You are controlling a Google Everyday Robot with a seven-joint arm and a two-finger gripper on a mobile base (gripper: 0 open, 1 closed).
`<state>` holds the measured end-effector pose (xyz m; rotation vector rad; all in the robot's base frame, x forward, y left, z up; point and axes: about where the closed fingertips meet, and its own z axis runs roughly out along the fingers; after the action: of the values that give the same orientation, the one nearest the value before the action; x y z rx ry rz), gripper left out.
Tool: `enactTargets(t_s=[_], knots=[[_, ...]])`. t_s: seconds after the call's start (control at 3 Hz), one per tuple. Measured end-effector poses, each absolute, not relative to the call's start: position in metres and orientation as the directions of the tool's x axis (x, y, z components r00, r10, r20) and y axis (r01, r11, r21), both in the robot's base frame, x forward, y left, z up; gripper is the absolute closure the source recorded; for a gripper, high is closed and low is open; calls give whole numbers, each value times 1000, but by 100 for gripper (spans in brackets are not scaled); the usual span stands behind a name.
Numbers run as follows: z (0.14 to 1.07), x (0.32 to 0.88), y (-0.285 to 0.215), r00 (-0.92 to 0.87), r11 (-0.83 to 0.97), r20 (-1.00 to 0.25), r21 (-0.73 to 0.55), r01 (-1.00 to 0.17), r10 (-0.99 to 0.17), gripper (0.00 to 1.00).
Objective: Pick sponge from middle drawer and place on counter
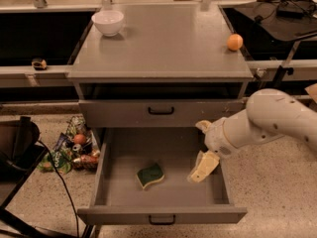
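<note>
The sponge (150, 175), dark green over pale yellow, lies flat on the floor of the open middle drawer (161, 215), a little left of centre. My gripper (199, 153) hangs over the right part of the drawer, to the right of the sponge and apart from it. Its cream fingers (204, 166) are spread open and hold nothing. The grey counter (163, 43) tops the cabinet above.
A white bowl (108, 22) stands at the counter's back left and an orange ball (235, 41) at its right edge. The drawer above (161, 112) is shut. Litter (74, 150) and a black cable (59, 177) lie on the floor to the left.
</note>
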<state>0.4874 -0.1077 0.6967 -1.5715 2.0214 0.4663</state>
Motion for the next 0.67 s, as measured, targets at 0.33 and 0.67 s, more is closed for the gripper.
enactTargets(t_s=[0.33, 0.67], knots=[[646, 501, -93, -196, 269, -604, -32, -963, -772, 0], [598, 511, -74, -220, 281, -625, 1, -960, -749, 0]])
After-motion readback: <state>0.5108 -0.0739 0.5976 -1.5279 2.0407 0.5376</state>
